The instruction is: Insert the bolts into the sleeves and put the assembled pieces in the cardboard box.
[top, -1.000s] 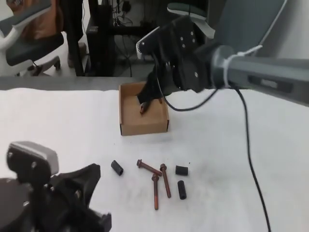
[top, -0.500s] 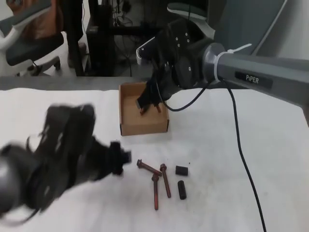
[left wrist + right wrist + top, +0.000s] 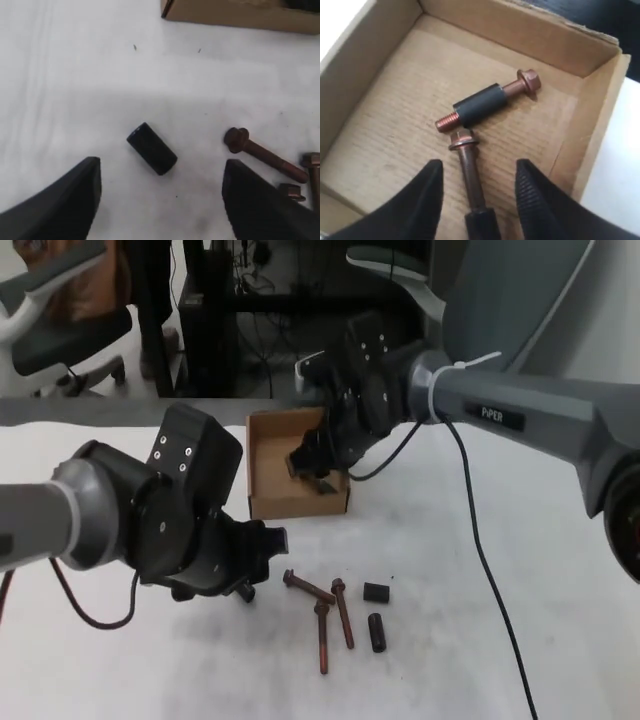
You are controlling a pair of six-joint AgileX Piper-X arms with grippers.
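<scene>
**bolt_fan:** Fingers first. The left fingers (image 3: 70, 200) are sitting wide apart and gripping nothing. A loose black sleeve (image 3: 151, 148) is lying on its side on the white tabletop (image 3: 60, 75) in the gap between them, touching neither one.

**sleeve_guy:** Yep, and the right fingers (image 3: 422, 200) are spread apart too, hanging over the cardboard box (image 3: 380, 45). A finished piece (image 3: 487, 102), bolt pushed through sleeve, is lying flat on the box floor. A second boxed bolt (image 3: 466, 165) is lying just beside it, with its head close to the finished piece's threaded end. Its shank is running back between the fingers without either one pressing on it. Something black is sitting on its hidden end. It's looking like a sleeve, but I can't tell for sure.

**bolt_fan:** From the high view, the left arm (image 3: 150, 510) is crouching low over the near part of the tabletop. The right arm (image 3: 520, 420) is stretching across to the box farther back. Bunched just beside the left arm, bolt one (image 3: 308, 587), bolt two (image 3: 343, 613) and bolt three (image 3: 322, 635) are lying bare.

**sleeve_guy:** And spare sleeve one (image 3: 376, 592) and spare sleeve two (image 3: 377, 632) are sitting just past those bolts, on the side away from the left arm.
</scene>
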